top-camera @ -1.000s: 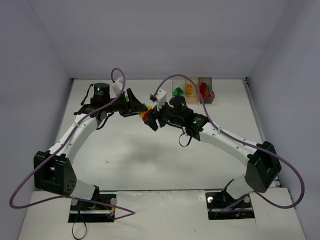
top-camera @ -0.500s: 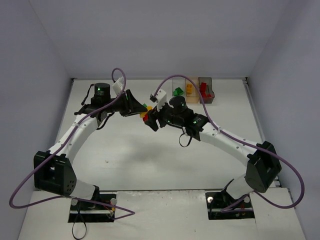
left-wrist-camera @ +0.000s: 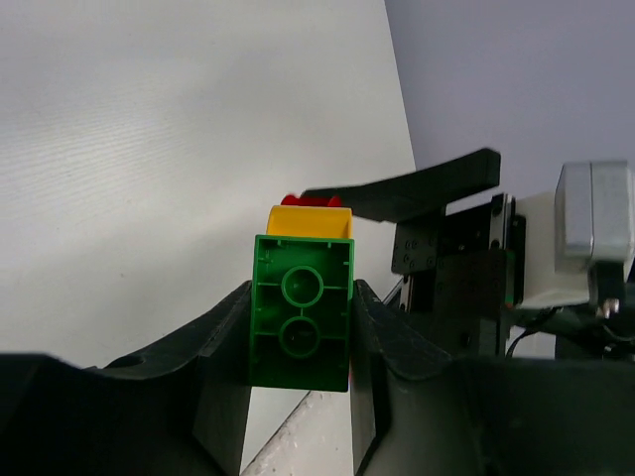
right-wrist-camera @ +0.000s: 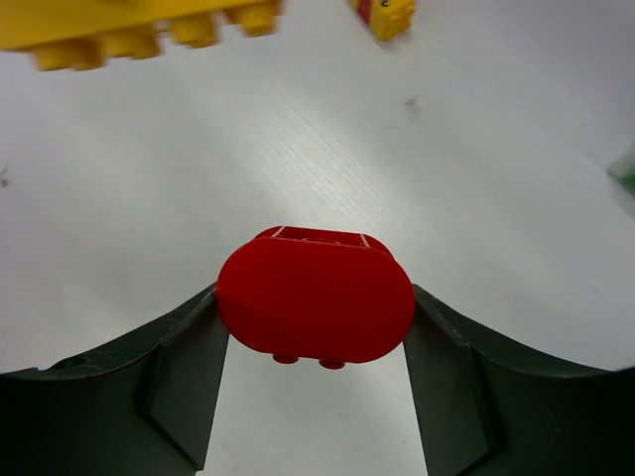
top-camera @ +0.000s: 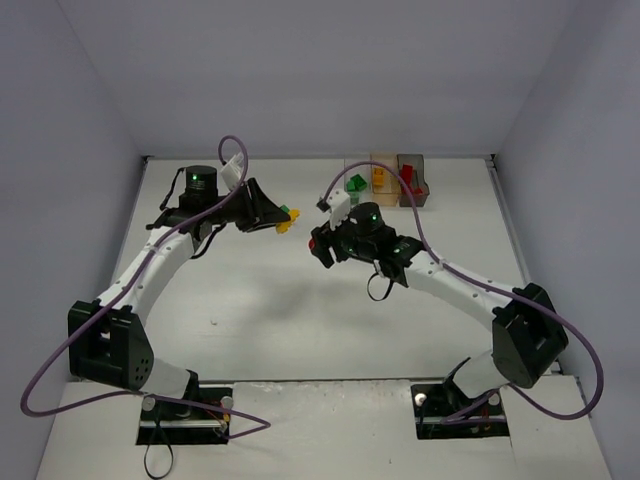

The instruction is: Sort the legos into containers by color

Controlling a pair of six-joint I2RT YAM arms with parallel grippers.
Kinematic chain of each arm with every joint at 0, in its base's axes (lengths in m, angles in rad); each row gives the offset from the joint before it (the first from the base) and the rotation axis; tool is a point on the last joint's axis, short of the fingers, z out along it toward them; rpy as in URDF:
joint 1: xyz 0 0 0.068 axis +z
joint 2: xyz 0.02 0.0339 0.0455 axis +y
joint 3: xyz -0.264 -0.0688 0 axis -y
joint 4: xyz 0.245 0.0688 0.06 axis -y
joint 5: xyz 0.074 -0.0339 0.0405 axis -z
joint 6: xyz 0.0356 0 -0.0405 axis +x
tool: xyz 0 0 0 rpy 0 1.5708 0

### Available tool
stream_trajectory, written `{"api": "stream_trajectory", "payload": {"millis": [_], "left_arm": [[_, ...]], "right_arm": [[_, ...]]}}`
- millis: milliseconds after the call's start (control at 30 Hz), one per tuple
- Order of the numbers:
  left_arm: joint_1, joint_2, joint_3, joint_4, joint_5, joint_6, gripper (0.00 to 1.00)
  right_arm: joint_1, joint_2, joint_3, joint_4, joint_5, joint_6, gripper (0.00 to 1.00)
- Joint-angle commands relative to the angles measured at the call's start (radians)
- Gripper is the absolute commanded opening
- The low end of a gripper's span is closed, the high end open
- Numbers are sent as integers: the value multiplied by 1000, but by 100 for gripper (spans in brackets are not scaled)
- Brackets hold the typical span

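Top external view: the left pincer [top-camera: 273,215] is clamped on a short stack of legos, a green brick [top-camera: 291,211] joined to a yellow brick [top-camera: 283,226]. The stack pokes out of the tip toward the right arm, above the white desk [top-camera: 260,300]. Nearby but apart, the right pincer [top-camera: 320,243] is clamped on a red brick [top-camera: 314,243]. At the back right stand three joined containers [top-camera: 370,196]: clear holding green, orange-tinted holding yellow, dark holding red.

Left wrist view: the green brick's two underside tubes face the lens, one above the other. The stack's long axis runs away from the camera.

Right wrist view: the red brick's oval face lies crosswise between the fingers, studs downward. The stack's yellow brick [right-wrist-camera: 149,30] appears blurred; only here appears a small yellow-and-red piece [right-wrist-camera: 387,14], its dark mark unreadable.
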Motion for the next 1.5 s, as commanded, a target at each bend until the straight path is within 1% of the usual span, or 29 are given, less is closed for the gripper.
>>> {"api": "stream_trajectory", "payload": {"millis": [0, 100, 133, 167, 200, 233, 267, 300, 333, 400, 433, 533, 700, 767, 800, 867, 900, 933, 967, 1067, 1133, 1200, 1333, 1433, 1467], "left_arm": [[8, -27, 44, 31, -5, 20, 0], [8, -48, 21, 2, -25, 45, 0], [8, -63, -2, -3, -36, 48, 0], [8, -74, -16, -8, -45, 52, 0], [8, -85, -27, -12, -54, 61, 0], [8, -108, -38, -20, -67, 68, 0], [8, -120, -59, -34, -85, 77, 0], [7, -131, -70, -41, -93, 80, 0], [7, -154, -79, -57, -99, 83, 0], [7, -177, -102, -75, -125, 97, 0], [7, -197, -108, -92, -131, 100, 0], [7, -229, -127, -127, -156, 115, 1], [7, -257, -143, -146, -174, 117, 1], [7, -257, -144, -150, -179, 117, 1], [7, -255, -144, -152, -180, 117, 1], [7, -254, -137, -155, -186, 118, 1], [7, -252, -137, -155, -188, 120, 1], [7, -249, -134, -152, -189, 120, 1], [7, -246, -133, -150, -189, 120, 1], [7, -232, -125, -141, -186, 118, 1], [7, -228, -127, -134, -183, 115, 1], [7, -220, -124, -127, -179, 114, 1], [7, -212, -119, -118, -171, 114, 1], [7, -208, -110, -118, -162, 114, 1], [7, -205, -99, -117, -160, 114, 1]], "right_arm": [[-103, -47, 33, 54, 74, 27, 0], [-206, 12, 104, 32, 177, 98, 0], [-268, 61, 138, -1, 236, 113, 0], [-296, 89, 173, -18, 273, 126, 0], [-322, 120, 247, -33, 293, 144, 0], [-373, 149, 282, -47, 315, 158, 0], [-398, 208, 318, -78, 345, 175, 0], [-425, 238, 385, -90, 343, 192, 0], [-476, 296, 417, -99, 333, 222, 0], [-514, 353, 477, -127, 335, 245, 0], [-542, 409, 534, -136, 339, 262, 0], [-574, 517, 643, -182, 367, 285, 2], [-605, 635, 738, -187, 349, 299, 9], [-610, 678, 776, -196, 343, 301, 13], [-610, 692, 787, -199, 335, 298, 21], [-610, 712, 803, -204, 335, 298, 28], [-610, 715, 804, -204, 339, 298, 37], [-610, 718, 804, -204, 349, 299, 41], [-613, 718, 804, -204, 352, 299, 50], [-613, 701, 806, -204, 350, 287, 63], [-611, 686, 806, -204, 344, 278, 70], [-611, 654, 798, -204, 335, 262, 72], [-611, 599, 777, -204, 320, 236, 79], [-603, 533, 741, -204, 288, 215, 79], [-600, 482, 726, -201, 249, 215, 78]]}}
